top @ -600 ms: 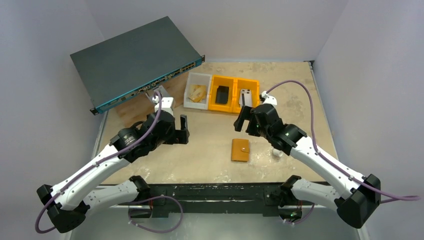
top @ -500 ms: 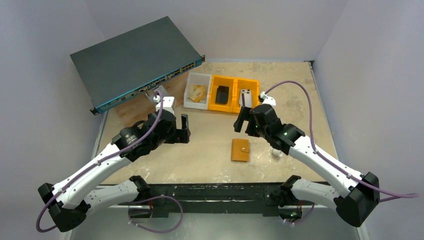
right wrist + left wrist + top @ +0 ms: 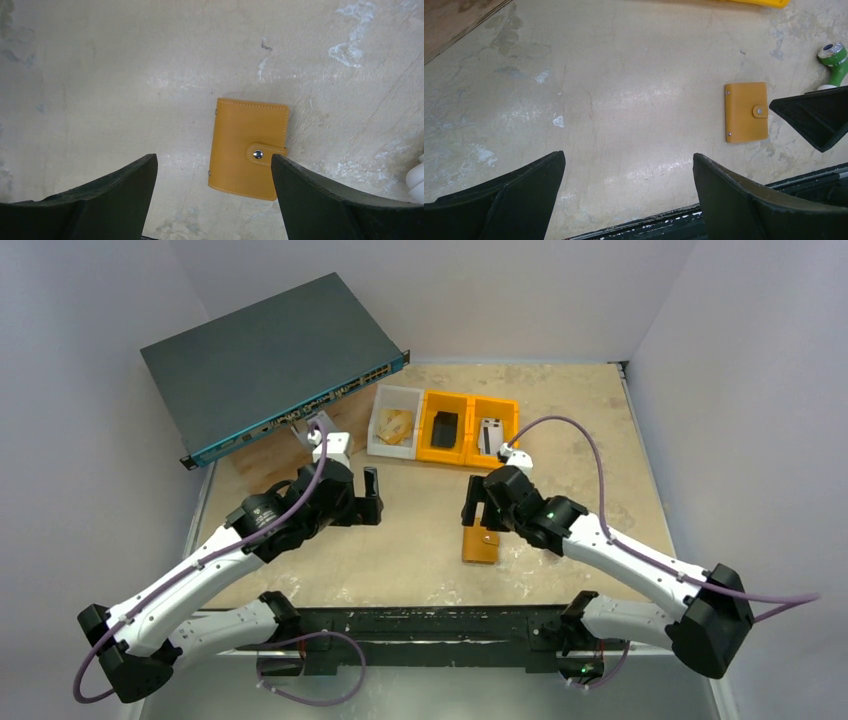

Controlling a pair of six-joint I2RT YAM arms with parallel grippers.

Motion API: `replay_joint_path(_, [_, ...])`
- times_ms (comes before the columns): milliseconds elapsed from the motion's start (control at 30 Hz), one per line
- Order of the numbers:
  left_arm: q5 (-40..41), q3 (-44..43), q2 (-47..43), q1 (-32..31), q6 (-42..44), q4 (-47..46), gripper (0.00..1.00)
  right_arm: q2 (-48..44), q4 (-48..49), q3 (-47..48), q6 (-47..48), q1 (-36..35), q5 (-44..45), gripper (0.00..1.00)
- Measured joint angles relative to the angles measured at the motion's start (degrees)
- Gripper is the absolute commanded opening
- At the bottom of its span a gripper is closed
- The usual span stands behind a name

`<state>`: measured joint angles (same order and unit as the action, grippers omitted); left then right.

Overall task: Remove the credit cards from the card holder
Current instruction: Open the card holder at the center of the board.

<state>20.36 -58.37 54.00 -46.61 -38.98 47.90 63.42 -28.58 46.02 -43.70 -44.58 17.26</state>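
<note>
Soft, even light comes from above and is bright on the pale walls. The table (image 3: 624, 100) carries a faint broad sheen in the left wrist view. Shadows are weak; the card holder (image 3: 248, 148) throws only a thin one. The overhead picture looks slightly soft.

- You see the card holder (image 3: 481, 549) (image 3: 746, 112) (image 3: 248, 147) as a small flat wallet of tan-orange leather with pale stitching along its edges.
- It is shut: the tab wraps over from its right edge and is fastened by a silver snap.
- Two small metal studs sit on its opposite long edge.
- It lies flat on the bench (image 3: 420, 540), face up, its long sides running near to far.
- You find it towards the near edge, a little right of the middle.
- No card shows outside it.
</note>
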Motion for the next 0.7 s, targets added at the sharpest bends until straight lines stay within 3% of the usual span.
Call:
replay_joint_path(367, [-2.16,3.02,1.55,0.0,-2.4,-0.74,1.0,5.22,-0.07,-1.42,-1.99,-2.95,2.49,0.59])
replay_joint_path(700, [-3.89,4.9,2.64,0.04,-3.58,-1.27,1.0,11.58,-0.02,-2.14,-3.23,-4.39,4.96,0.5])
